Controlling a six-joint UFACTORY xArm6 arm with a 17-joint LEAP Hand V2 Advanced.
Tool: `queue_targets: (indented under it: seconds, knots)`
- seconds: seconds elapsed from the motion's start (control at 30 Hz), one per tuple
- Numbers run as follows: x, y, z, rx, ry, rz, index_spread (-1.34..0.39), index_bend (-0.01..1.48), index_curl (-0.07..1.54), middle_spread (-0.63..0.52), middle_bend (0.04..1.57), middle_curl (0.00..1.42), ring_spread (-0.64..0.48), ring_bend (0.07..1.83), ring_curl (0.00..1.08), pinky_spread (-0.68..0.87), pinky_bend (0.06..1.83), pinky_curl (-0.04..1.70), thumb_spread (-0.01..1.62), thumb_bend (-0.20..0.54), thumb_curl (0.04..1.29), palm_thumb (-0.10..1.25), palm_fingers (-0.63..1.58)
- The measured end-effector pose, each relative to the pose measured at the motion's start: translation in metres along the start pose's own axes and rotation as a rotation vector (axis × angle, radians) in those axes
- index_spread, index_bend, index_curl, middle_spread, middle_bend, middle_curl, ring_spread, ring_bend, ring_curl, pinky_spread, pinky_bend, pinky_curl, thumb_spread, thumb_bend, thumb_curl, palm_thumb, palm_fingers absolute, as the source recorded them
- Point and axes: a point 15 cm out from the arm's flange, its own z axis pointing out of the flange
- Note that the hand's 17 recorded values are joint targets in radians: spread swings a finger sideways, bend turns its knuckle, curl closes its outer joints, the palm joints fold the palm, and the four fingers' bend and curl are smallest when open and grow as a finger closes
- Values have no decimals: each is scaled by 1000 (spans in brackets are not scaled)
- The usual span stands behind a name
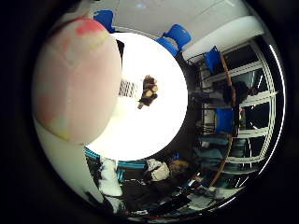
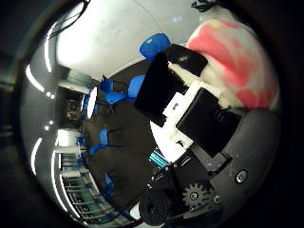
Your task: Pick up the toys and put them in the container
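A big soft toy point(image 1: 74, 79), white with pink and red patches, fills much of the little finger side view, so it is close against my palm. In the thumb side view the same toy point(image 2: 232, 57) lies behind my right hand point(image 2: 190, 109), whose black and white fingers point(image 2: 159, 85) curl against it. The hand is high above a round white table point(image 1: 149, 130). On that table lies a small brown plush toy point(image 1: 148, 91). Beside it is a small striped thing point(image 1: 126, 87) that I cannot identify. No container that I can recognise shows.
Blue chairs point(image 1: 177, 35) stand round the far side of the table and along a glass wall point(image 1: 243, 107). Another blue chair point(image 2: 154, 45) stands on the dark floor. Clutter point(image 1: 159, 170), partly white, lies on the floor by the table's edge.
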Motion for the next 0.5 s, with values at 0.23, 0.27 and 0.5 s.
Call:
queue_targets:
  seconds: [0.23,0.27,0.5]
  knots:
    - [-42,-26,16,28,-27,-30,-205,1125,778,-130,1356,719,-232,1321,794,-226,1158,1103,1138,-12,606,1028,1120]
    - [-44,-28,20,25,-29,-29,-205,1125,779,-130,1357,720,-232,1321,794,-227,1157,1104,1137,-12,607,1027,1120]
    - [-49,-31,28,14,-34,0,-213,987,737,-138,1287,678,-227,1303,731,-294,1060,978,1175,-45,551,796,1150]
